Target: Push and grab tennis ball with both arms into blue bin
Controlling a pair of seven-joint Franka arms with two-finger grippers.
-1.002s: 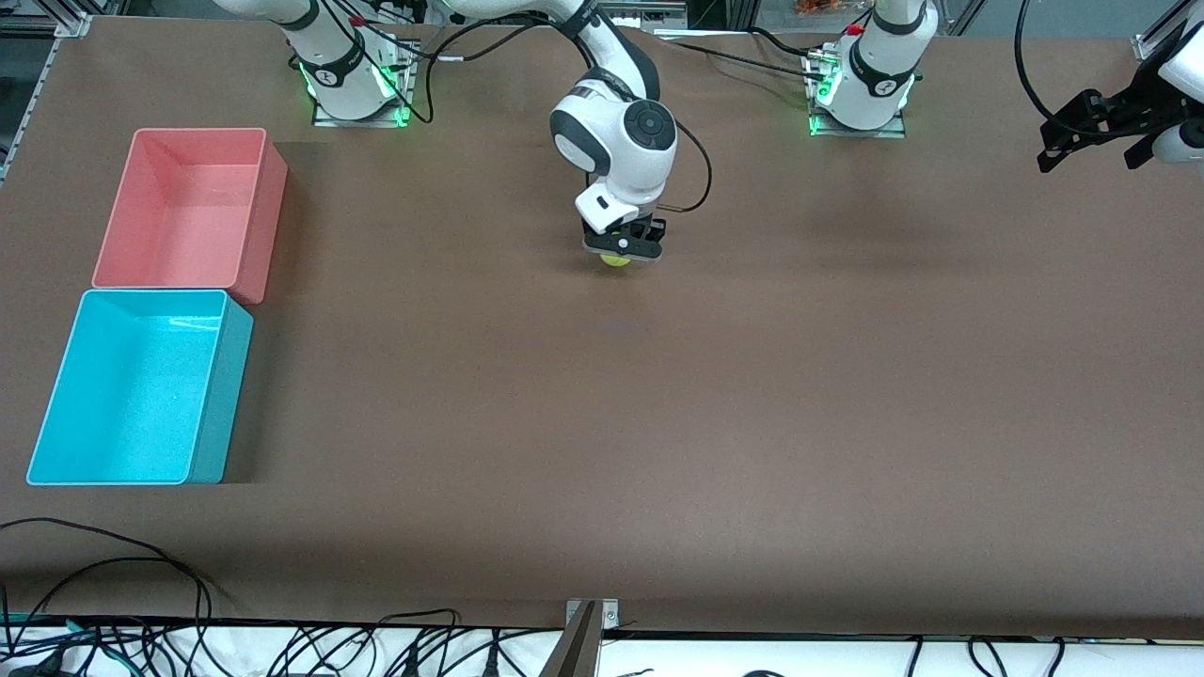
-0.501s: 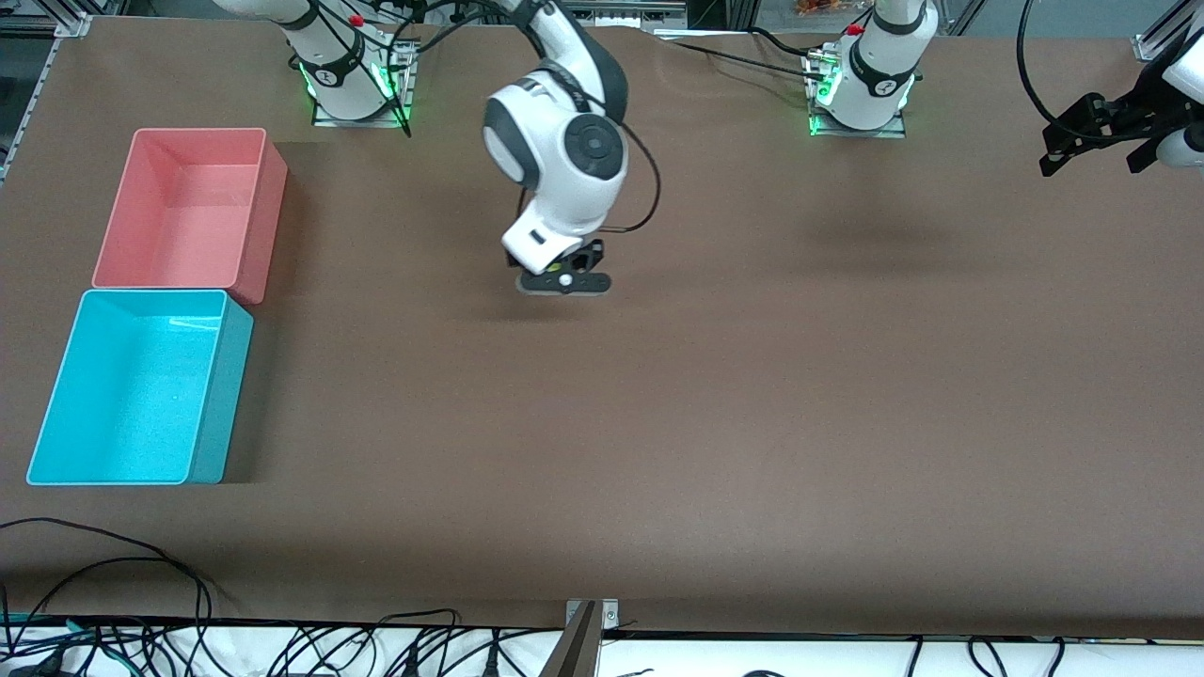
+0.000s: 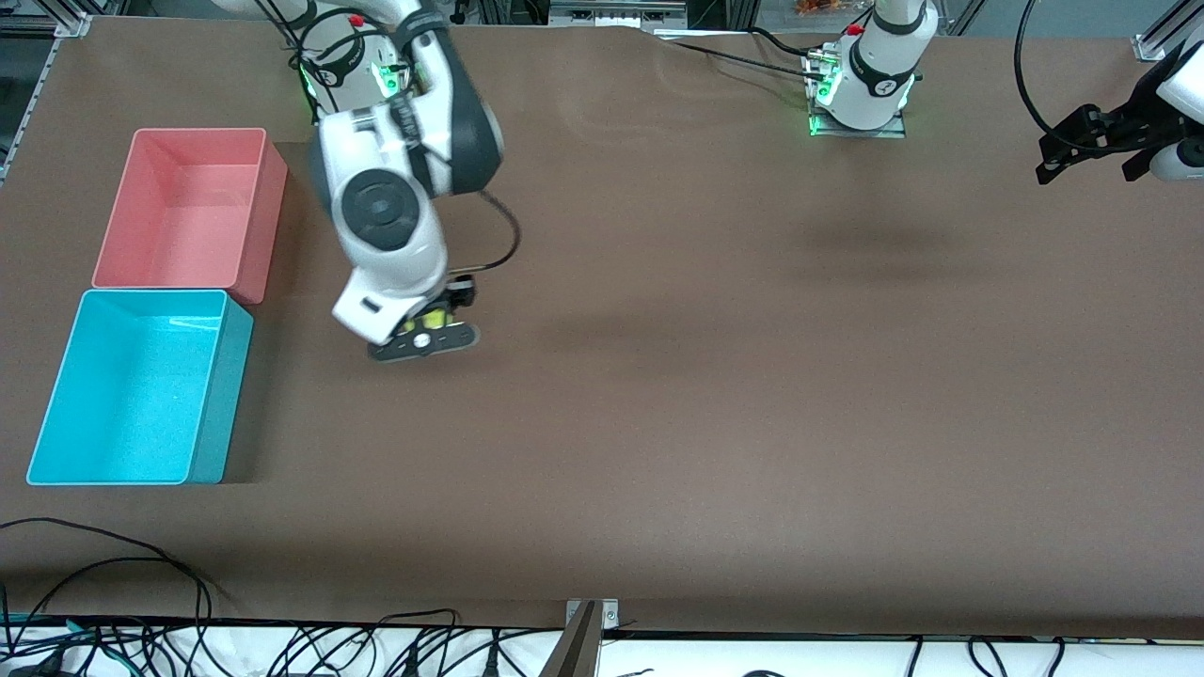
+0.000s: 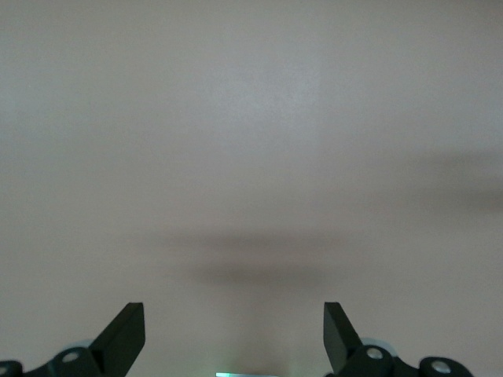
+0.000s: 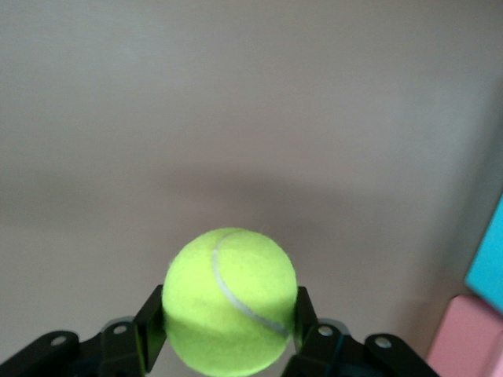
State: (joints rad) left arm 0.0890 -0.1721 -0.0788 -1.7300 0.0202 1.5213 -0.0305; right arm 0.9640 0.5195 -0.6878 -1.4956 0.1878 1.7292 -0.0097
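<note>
Front view, left of centre: the right claw hangs over bare brown tabletop, its fingers closed on the tennis ball, beside the blue bin at lower left. A pink bin sits above the blue one. The left claw waits at the upper right edge, fingers spread wide with nothing between them.

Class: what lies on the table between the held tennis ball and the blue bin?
Nothing: front view shows bare table between tennis ball and blue bin.
</note>
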